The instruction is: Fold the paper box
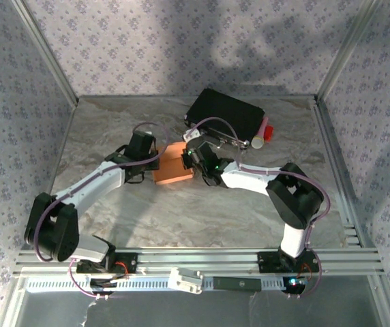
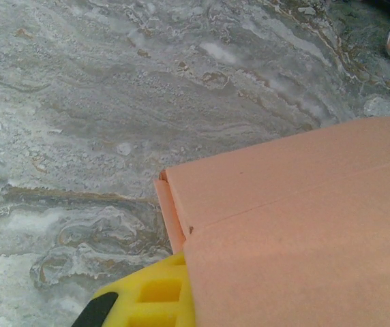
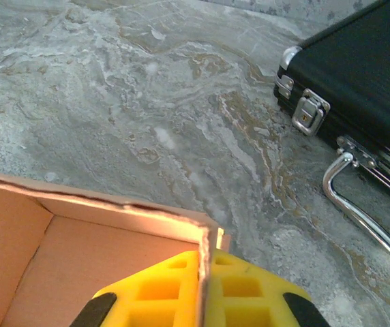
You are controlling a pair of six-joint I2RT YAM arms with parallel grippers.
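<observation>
The paper box [image 1: 172,165], salmon-brown cardboard, sits mid-table between both grippers. My left gripper [image 1: 147,162] is at its left side. In the left wrist view one yellow finger [image 2: 147,296] presses against the edge of a box [image 2: 297,218] panel that hides the other finger; the gripper [image 2: 188,276] looks shut on that panel. My right gripper [image 1: 193,161] is at the box's right side. There, the two yellow fingers [image 3: 161,293] pinch an upright wall of the box [image 3: 113,259] at its corner, so the gripper [image 3: 205,269] is shut on it, with the box's open inside to the left.
A black hard case [image 1: 226,114] with metal trim lies just behind the box; its latch and wire handle [image 3: 358,211] are close to my right gripper. A pink cylinder with a pale end and a separate red object rest at the case's right end. Patterned walls enclose the marbled table [image 1: 181,211].
</observation>
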